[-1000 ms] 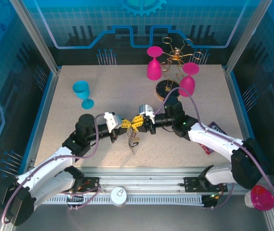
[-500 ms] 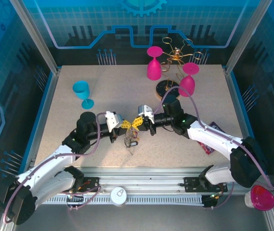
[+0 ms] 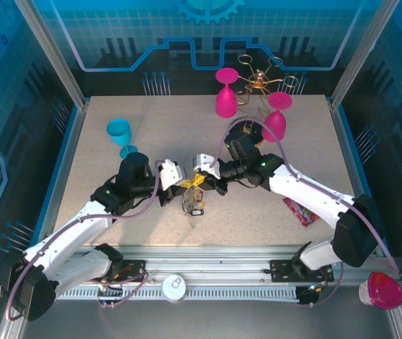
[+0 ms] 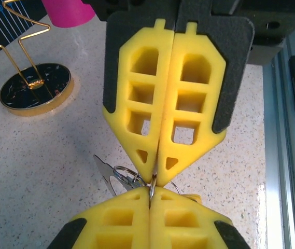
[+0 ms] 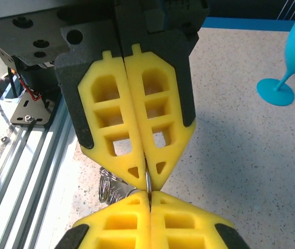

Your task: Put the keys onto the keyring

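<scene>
Between clamped fingers (image 4: 183, 220) — the keyring (image 4: 151, 185)

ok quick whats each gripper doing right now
left gripper: shut, pinching the keyring
right gripper: shut on the same keyring, tip to tip with the left

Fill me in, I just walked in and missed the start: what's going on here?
Two robot arms are working keys onto a keyring. The left end effector and right end effector meet tip to tip over the middle of the table, both shut on the keyring's thin wire. A small bunch of keys hangs just beneath them.
</scene>
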